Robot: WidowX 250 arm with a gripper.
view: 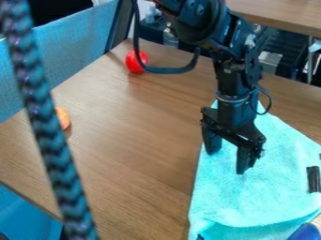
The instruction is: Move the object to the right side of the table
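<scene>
1. Object: cannot tell which item is meant. Nearest candidate, turquoise cloth [241, 201], lies on the right part of the bench [138, 140].
2. My fingers [244, 161]: spread, above the cloth; contact unclear.
3. Black item [313, 179]: on cloth, right side. Blue item [305, 233]: near right corner.
4. Red round item [136, 61]: bench's far side.
5. Orange item [63, 118]: left side, partly behind a braided cable [47, 122].

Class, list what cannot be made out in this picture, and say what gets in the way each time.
All in the camera view:
- Orange thing: its left part is hidden behind the braided cord.
- Blue thing: cut off by the bottom edge, so its full shape is unclear.
- Black thing on the cloth: too small to identify.
</scene>
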